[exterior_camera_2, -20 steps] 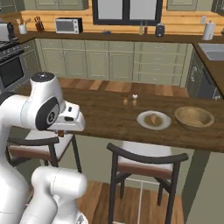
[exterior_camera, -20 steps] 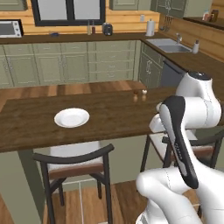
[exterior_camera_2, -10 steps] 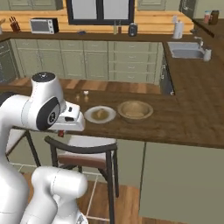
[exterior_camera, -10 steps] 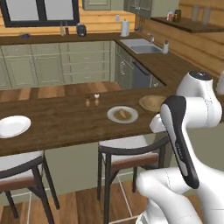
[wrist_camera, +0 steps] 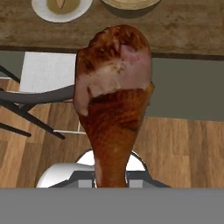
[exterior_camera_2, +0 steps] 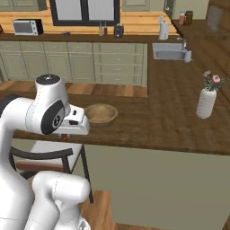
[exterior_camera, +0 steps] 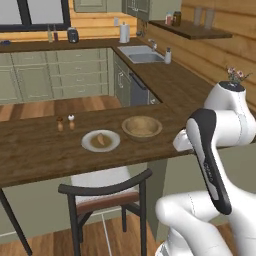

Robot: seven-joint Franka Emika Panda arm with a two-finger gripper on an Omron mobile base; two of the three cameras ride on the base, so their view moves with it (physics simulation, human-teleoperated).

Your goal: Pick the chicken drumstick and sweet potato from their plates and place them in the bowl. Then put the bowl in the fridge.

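Observation:
My gripper is shut on the thin end of the chicken drumstick, a dark reddish-brown piece that stands up large in the hand view. It hangs in front of the counter's near edge, over the floor and a chair. The wooden bowl sits on the counter, also seen as the bowl just beyond my hand. Left of it a white plate carries the sweet potato, a pale tan-orange lump. The fridge is out of view.
Two small shakers stand on the counter left of the plate. A dark chair is tucked under the counter edge. A white vase with flowers stands to the right. A sink lies on the far counter.
The base has driven to the right along the counter, so the whole scene has shifted left. The bowl and the sweet potato's plate now lie in front. The grip on the drumstick is unchanged.

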